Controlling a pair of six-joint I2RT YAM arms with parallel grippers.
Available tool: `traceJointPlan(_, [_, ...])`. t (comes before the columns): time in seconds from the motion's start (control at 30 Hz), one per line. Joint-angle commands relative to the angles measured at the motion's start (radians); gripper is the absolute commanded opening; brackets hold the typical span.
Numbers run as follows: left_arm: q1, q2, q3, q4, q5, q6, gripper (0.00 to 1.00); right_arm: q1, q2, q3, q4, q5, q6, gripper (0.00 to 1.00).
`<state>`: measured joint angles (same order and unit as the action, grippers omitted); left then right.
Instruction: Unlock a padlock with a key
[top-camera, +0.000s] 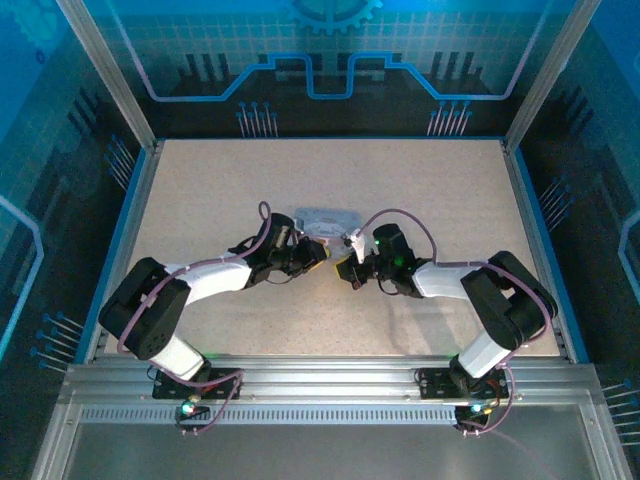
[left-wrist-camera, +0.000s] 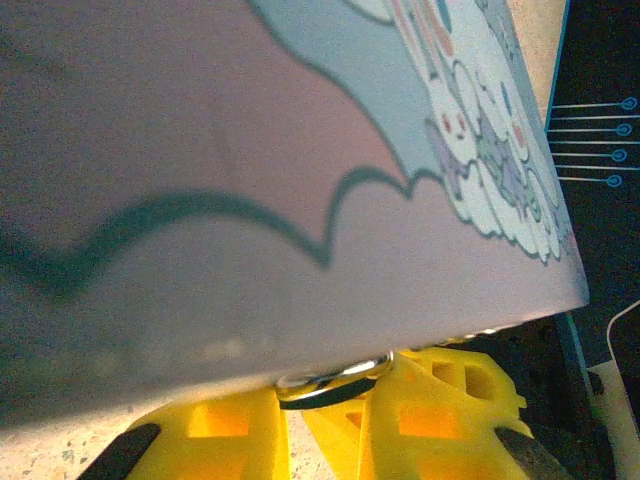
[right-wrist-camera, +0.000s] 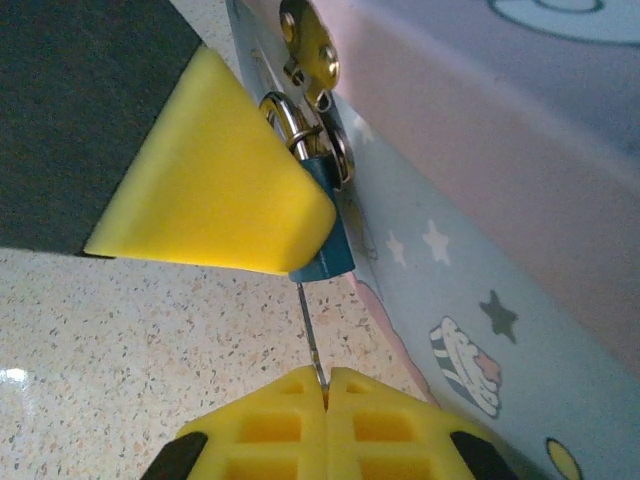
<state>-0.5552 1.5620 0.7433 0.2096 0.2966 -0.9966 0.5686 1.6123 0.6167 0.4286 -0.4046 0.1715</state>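
- The speckled beige table (top-camera: 450, 200) takes up most of the floor of the blue-lit cell. Everything going on is bunched at its middle.
- The left arm (top-camera: 210, 275) and the right arm (top-camera: 450, 278) both reach in from the near edge. They bend toward each other until their wrists almost meet.
- A pale lilac tin (top-camera: 325, 218) printed with cartoons and stars lies just beyond the two wrists, a little to the far side of centre. From the right wrist I can see its side wall (right-wrist-camera: 480, 250) with a small brass hasp (right-wrist-camera: 312, 45) on it.
- The left gripper (top-camera: 318, 258) sits at the tin's near side. In the right wrist view one of its yellow fingers (right-wrist-camera: 210, 190) is pressed flat against the lock's body. From its own camera the two fingers stand close together around a silvery ring. It looks clamped on the lock.
- The right gripper (right-wrist-camera: 325, 385) comes in from the right, just beside the left one. Its yellow fingertips are pinched tight together on the thin shaft of the key.
- The padlock (right-wrist-camera: 328, 240) is a small dark blue block hanging from the hasp against the tin's wall. Its silvery shackle (right-wrist-camera: 285, 115) is looped through the fitting, and most of the body is hidden behind the left finger.
- The key (right-wrist-camera: 310, 330) is a thin dark sliver. It runs straight from the bottom of the padlock down into the pinched fingertips.
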Motion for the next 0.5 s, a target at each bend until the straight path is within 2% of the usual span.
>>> traceJointPlan(0.0, [0.002,-0.025,-0.005,0.029,0.036,-0.014,0.14,-0.008,0.012,0.034,0.015,-0.026,-0.021,0.0])
traceJointPlan(0.47, [0.001,-0.019,0.002,0.03,0.041,-0.017,0.14,-0.015,0.032,0.061,-0.011,-0.017,-0.046,0.0])
